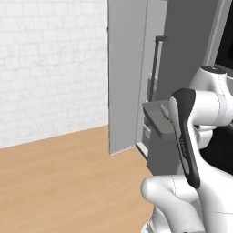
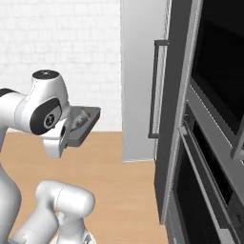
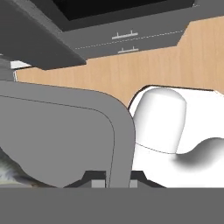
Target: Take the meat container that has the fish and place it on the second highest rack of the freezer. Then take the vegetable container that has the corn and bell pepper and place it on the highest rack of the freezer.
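Observation:
I hold the meat container (image 1: pixel 155 117), a flat grey tray, out in front of the arm. The pale fish (image 1: pixel 164 111) lies in it. From the right, the meat container (image 2: pixel 85 122) tilts up beside my wrist. In the hand view my gripper (image 3: pixel 115 180) is shut on the meat container's rim (image 3: pixel 121 131), and a bit of the fish (image 3: pixel 8 173) shows at the lower left. The freezer (image 1: pixel 127 77) stands just beyond, tall and grey, with its long dark handle (image 1: pixel 156 68); freezer (image 2: pixel 142 81), handle (image 2: pixel 153 90). Its racks are partly hidden. The vegetable container with the corn and bell pepper is out of view.
A dark wall-oven stack (image 2: pixel 214 76) fills the right side next to the freezer. Wooden floor (image 1: pixel 59 182) lies open to the left, bounded by a white brick wall (image 1: pixel 50 63). Grey drawers with small handles (image 3: pixel 124 36) show beyond the tray.

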